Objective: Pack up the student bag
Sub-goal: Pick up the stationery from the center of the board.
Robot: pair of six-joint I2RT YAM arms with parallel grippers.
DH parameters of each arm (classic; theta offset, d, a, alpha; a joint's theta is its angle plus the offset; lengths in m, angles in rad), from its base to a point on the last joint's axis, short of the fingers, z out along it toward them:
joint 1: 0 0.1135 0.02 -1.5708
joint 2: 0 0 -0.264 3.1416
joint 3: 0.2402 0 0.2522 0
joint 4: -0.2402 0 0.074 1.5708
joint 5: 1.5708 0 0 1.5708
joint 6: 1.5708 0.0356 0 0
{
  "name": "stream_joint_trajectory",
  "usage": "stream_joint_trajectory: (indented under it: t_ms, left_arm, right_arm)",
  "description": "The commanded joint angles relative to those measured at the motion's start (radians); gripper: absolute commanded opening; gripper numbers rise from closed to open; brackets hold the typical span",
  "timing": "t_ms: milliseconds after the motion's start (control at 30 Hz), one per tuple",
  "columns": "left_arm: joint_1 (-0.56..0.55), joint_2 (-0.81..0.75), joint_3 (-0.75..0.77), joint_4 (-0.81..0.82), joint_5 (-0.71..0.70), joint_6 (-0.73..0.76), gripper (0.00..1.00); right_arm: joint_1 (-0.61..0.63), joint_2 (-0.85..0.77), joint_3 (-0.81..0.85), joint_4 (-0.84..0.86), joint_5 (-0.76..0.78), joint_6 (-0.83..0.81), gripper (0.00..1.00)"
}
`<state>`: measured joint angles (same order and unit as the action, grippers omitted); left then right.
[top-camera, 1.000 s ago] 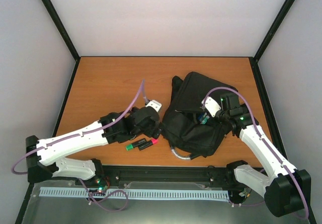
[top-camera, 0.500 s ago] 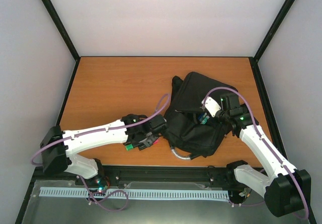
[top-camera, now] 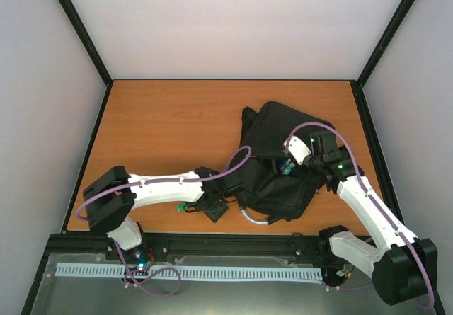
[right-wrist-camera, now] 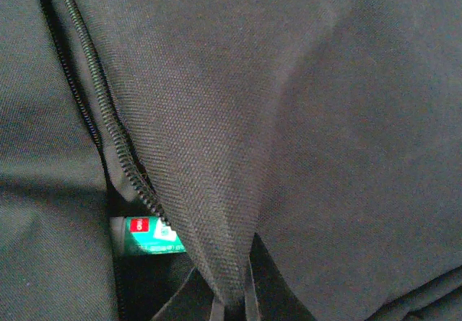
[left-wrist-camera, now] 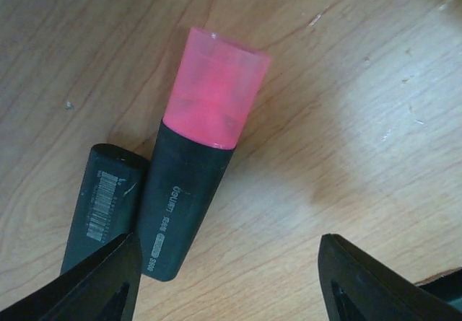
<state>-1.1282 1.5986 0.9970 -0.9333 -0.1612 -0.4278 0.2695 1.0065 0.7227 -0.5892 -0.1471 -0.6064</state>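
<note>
The student bag [top-camera: 272, 127] lies on the right half of the table [top-camera: 156, 117], slumped, its near-left corner close to the near edge. The right jaws are closed on a fold of its black fabric just beside the zip [right-wrist-camera: 108, 133], and they hold the mouth open enough to show a green label [right-wrist-camera: 148, 236] inside.

The left arm [top-camera: 163, 185] reaches low along the near edge, its wrist just left of the bag's corner. The left jaws stand open and empty, hanging over the pink highlighter [left-wrist-camera: 191, 191], which lies flat on the wood. The highlighter's butt end sits near one finger [left-wrist-camera: 101, 278] and its cap points away from the jaws. Its long axis runs nearly square to the line the jaws close along, tilted a little, so they would close across the barrel.

A second dark barrel [left-wrist-camera: 101, 202] lies touching it on the far side of that finger. It is probably the green-capped marker [top-camera: 182, 207] that peeps out in the top view, though the cap is out of the wrist frame.

The left arm is the nearer one. The bag's opening lies to the right of its jaws, and the coming grasp looks to need them centred on the pink barrel alone.
</note>
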Motion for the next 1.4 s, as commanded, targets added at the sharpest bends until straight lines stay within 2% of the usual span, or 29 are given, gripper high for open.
stream_joint_trajectory:
  t_ms: [0, 200, 500, 833, 1133, 1367]
  left_arm:
    - [0.007, 0.030, -0.004, 0.029, 0.005, -0.041, 0.70]
    - [0.015, 0.058, -0.004, 0.037, -0.031, -0.016, 0.74]
    - [0.051, 0.076, -0.022, 0.062, 0.012, 0.016, 0.73]
    - [0.048, 0.054, -0.037, 0.093, 0.142, 0.035, 0.55]
    - [0.038, 0.097, -0.013, 0.043, 0.056, -0.088, 0.54]
    - [0.033, 0.118, -0.016, 0.047, 0.076, -0.154, 0.43]
  right_arm:
    - [0.010, -0.003, 0.029, 0.021, -0.054, -0.008, 0.03]
    - [0.009, -0.002, 0.029, 0.020, -0.052, -0.009, 0.03]
    - [0.009, 0.000, 0.027, 0.021, -0.047, -0.009, 0.03]
    - [0.009, 0.009, 0.029, 0.017, -0.048, -0.010, 0.03]
    - [0.009, 0.010, 0.029, 0.016, -0.048, -0.008, 0.03]
    - [0.010, 0.016, 0.029, 0.015, -0.050, -0.009, 0.03]
